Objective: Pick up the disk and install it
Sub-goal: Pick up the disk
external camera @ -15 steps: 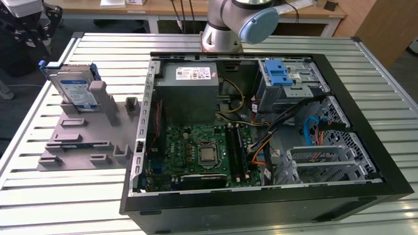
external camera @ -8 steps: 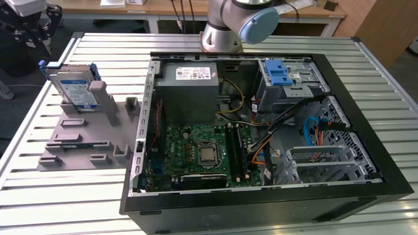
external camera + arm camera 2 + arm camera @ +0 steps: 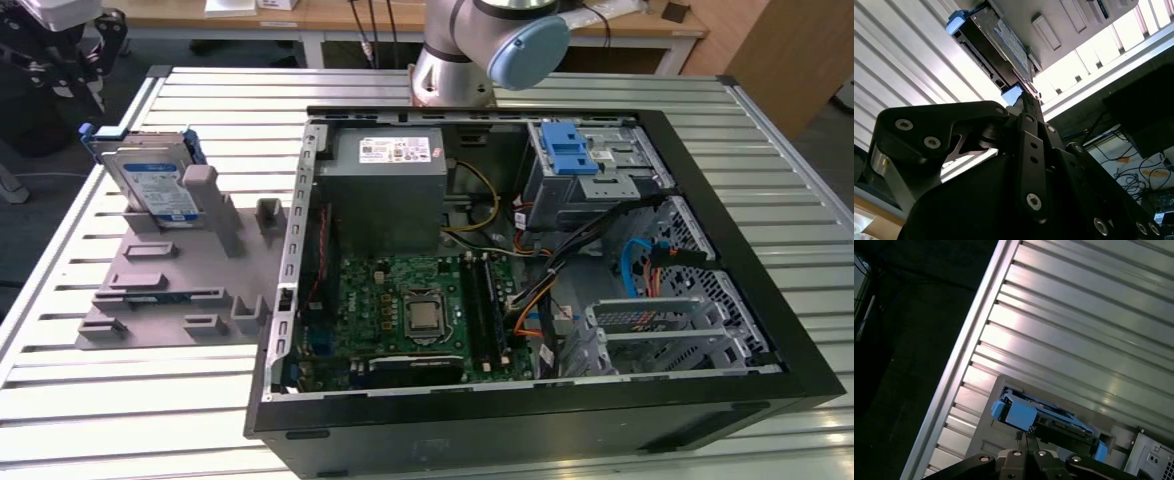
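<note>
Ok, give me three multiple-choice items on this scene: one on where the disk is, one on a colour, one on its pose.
1. The disk is: A on the grey holder, at the exterior view's left of the computer case; B inside that case; C on the floor.
2. Its edge bracket is: A red; B blue; C yellow.
3. The disk: A lies flat; B hangs in mid-air; C stands on edge.
Answers: A, the exterior view shows it outside the case; B, both wrist views show blue plastic; C, it rises upright from the holder.
</note>
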Robot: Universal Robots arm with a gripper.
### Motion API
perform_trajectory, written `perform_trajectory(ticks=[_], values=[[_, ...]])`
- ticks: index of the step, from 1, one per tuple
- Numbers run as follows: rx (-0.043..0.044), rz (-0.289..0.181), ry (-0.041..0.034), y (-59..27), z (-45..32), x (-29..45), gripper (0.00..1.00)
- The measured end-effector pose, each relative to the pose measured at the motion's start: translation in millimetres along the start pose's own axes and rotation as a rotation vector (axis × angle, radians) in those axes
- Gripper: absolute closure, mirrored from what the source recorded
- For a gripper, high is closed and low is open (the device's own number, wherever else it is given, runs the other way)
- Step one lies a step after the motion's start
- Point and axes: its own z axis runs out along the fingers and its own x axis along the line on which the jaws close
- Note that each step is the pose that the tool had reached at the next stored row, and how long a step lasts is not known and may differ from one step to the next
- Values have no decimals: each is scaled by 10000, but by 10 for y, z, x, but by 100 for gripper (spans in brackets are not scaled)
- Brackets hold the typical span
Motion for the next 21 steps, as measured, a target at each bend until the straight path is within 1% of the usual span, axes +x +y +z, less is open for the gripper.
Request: perform_trajectory(ticks=[17, 21], values=[[26, -1534, 56, 0, 2, 0, 89], [38, -1976, 63, 0, 3, 0, 89]])
